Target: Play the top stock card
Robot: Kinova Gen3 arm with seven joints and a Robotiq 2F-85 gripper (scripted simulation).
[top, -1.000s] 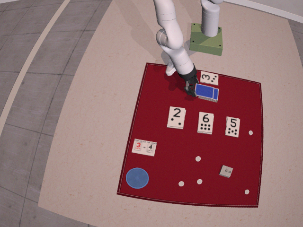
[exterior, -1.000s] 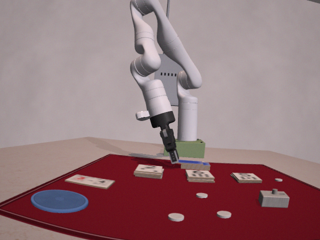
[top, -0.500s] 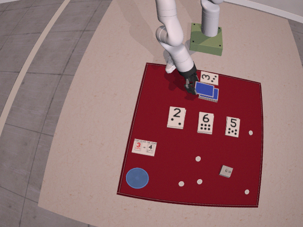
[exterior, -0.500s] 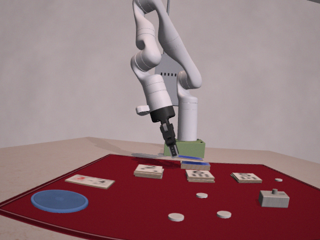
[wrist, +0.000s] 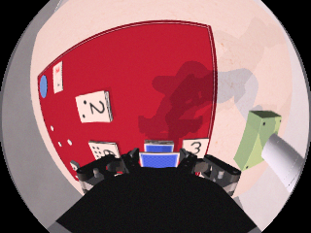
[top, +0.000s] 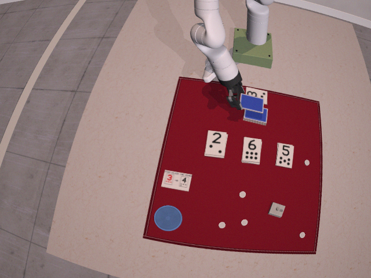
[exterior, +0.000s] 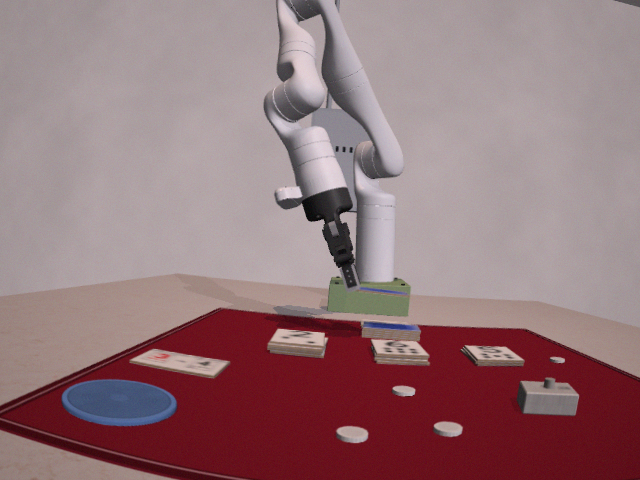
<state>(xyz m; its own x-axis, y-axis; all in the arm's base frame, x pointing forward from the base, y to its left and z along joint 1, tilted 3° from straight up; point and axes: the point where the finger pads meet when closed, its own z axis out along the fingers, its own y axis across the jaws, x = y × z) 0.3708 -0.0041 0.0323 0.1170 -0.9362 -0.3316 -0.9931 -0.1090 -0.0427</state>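
Observation:
My gripper is shut on the top card, which is blue-backed and face down, and holds it tilted a little above the blue-backed stock. In the exterior view the card hangs clear above the stock. In the wrist view the card sits between my fingers. Three face-up piles lie in a row in front: a black 2, a black 6 and a black 5. A face-up black 3 lies behind the stock, partly hidden by the held card.
A rule card showing a red 3 and a black 4 lies at the mat's left. A blue disc sits at the front left. Several white discs and a small grey box with a knob on top lie at the front right. The green arm base stands behind the mat.

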